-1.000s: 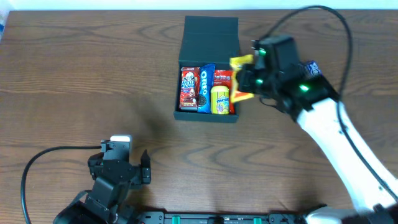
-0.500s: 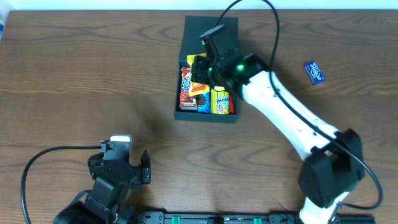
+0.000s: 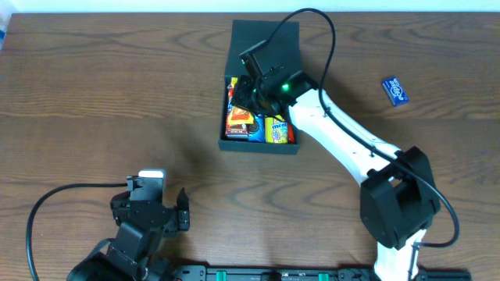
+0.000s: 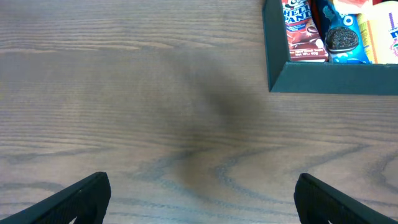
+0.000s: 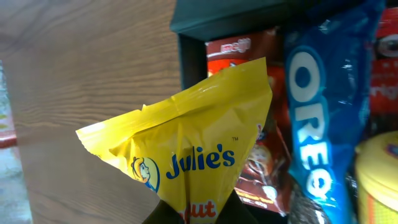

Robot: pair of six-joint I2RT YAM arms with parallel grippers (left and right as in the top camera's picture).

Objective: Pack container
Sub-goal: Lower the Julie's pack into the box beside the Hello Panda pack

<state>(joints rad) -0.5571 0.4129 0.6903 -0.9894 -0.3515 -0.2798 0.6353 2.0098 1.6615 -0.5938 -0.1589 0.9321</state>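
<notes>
The dark teal container [image 3: 258, 146] sits open at the table's back centre, its lid [image 3: 266, 43] folded away behind it. Inside lie a red-brown packet [image 5: 264, 171], a blue Oreo packet [image 5: 317, 124] and a yellow packet [image 5: 376, 180]. My right gripper [image 3: 245, 97] hangs over the container's left part, shut on a yellow Julie's packet [image 5: 193, 149] held by its lower end, above the left wall [image 5: 191, 59]. My left gripper [image 4: 202, 205] stands open low over bare wood near the front left, its fingers [image 4: 81, 199] wide apart with nothing between them. The container's near left corner [image 4: 323, 78] shows at its upper right.
A small blue packet [image 3: 395, 90] lies on the table to the right of the container. The right arm [image 3: 344, 140] stretches diagonally from the front right across to the container. A black cable [image 3: 47, 211] loops at the front left.
The right arm has swung left from beside the container's right side to over its left part, carrying the yellow Julie's packet. The left arm has not moved.
</notes>
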